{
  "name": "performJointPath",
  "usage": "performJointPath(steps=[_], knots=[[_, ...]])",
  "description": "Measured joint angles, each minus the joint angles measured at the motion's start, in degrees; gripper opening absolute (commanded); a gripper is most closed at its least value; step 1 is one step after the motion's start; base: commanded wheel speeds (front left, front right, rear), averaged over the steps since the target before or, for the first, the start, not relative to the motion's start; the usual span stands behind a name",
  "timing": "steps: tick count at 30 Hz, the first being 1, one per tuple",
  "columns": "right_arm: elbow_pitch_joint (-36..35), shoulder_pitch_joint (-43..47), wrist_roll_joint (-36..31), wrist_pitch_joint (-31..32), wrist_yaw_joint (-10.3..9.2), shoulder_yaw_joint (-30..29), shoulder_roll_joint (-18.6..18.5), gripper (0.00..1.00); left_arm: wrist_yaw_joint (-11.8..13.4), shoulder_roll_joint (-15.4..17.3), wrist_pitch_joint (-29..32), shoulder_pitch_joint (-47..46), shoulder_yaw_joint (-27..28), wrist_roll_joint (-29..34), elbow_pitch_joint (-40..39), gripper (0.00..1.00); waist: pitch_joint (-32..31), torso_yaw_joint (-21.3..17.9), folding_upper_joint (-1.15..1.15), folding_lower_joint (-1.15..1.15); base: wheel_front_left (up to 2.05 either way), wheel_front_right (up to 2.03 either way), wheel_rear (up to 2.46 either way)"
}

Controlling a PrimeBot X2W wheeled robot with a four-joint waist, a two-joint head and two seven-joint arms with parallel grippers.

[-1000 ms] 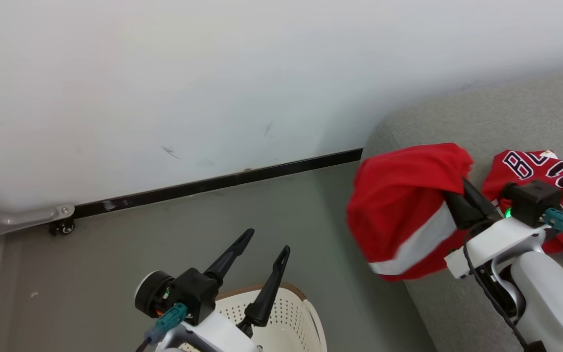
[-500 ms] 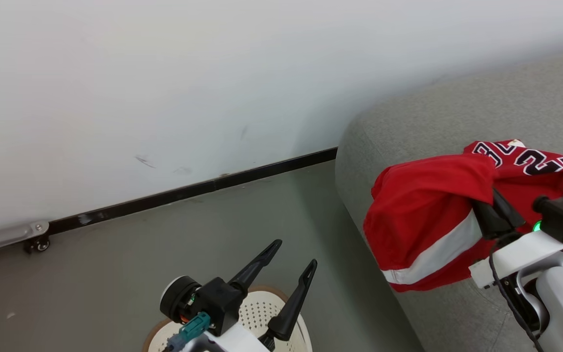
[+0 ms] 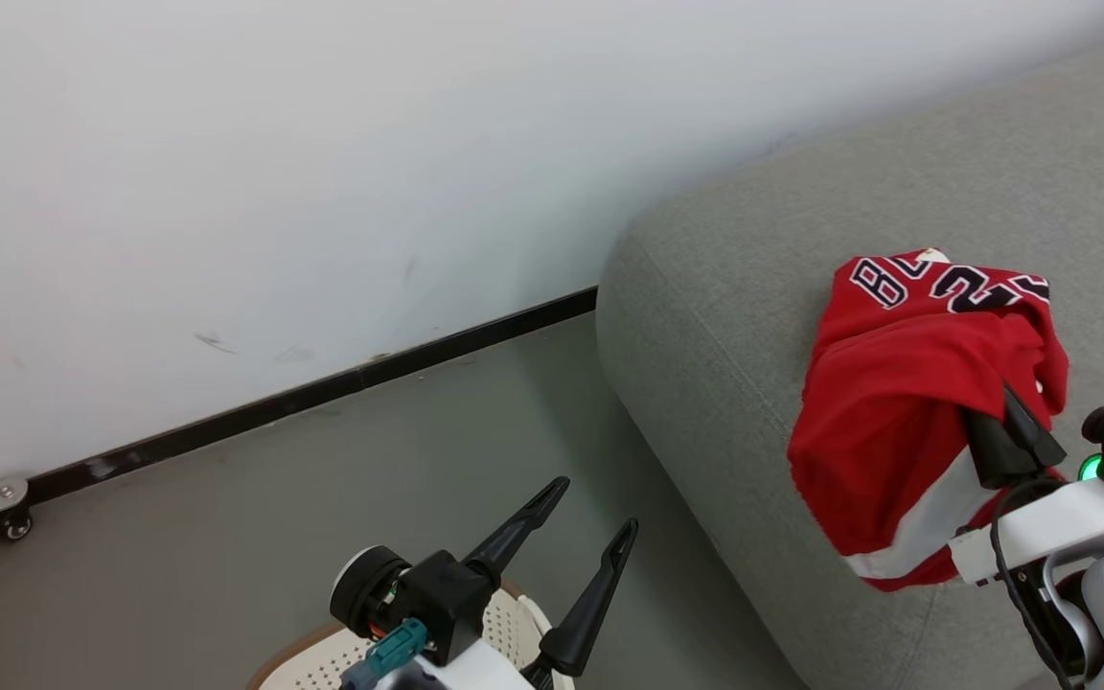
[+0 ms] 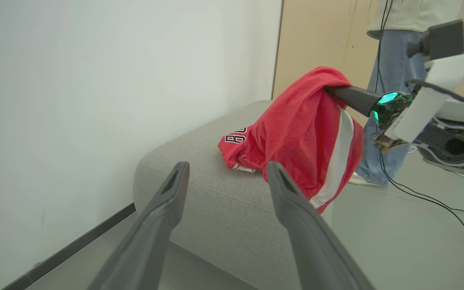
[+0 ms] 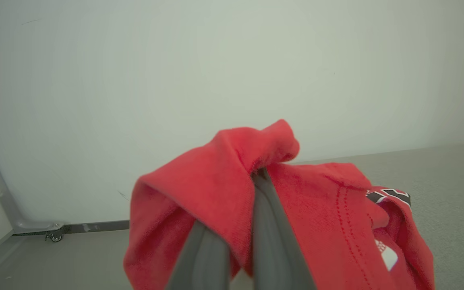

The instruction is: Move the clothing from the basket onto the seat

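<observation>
Head view, clothing (image 3: 887, 431): bright red cloth with a white band near its hem. It hangs bunched from the right gripper (image 3: 988, 417) over the grey seat (image 3: 734, 287), against a lettered garment (image 3: 945, 283) lying on the cushion.
Head view, right gripper: fingers pressed together on the red cloth.
Head view, left gripper (image 3: 595, 505): fingers spread wide with nothing between them, above the cream basket (image 3: 312, 661).
Left wrist view, clothing (image 4: 304, 129): draped over the right gripper's dark fingers, with the white stripe running down to the hem.
Right wrist view, clothing (image 5: 216, 189): folds wrapped over both fingers, with dotted stitching on the red.
Change in one second: the camera has swung towards the seat. The held cloth was out past the cushion's corner and clear of the lettered garment. It now hangs over the cushion against that garment.
</observation>
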Motion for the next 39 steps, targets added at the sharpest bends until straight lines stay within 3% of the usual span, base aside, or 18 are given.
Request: performJointPath(steps=[18, 39], knots=[[-2.05, 0.8, -0.59, 2.42, -0.01, -3.05, 0.82, 0.0, 0.29, -0.26, -0.56, -0.01, 0.18, 0.29, -0.14, 1.0, 0.88, -4.81, 0.0, 0.0, 0.0, 0.0, 0.0], [5.38, -18.34, -0.74, 9.1, -0.01, -6.58, -4.14, 0.0, 1.34, 0.53, 1.0, -2.16, -0.38, 2.66, -4.92, 1.0, 6.96, -3.9, 0.0, 0.0, 0.0, 0.0, 0.0]])
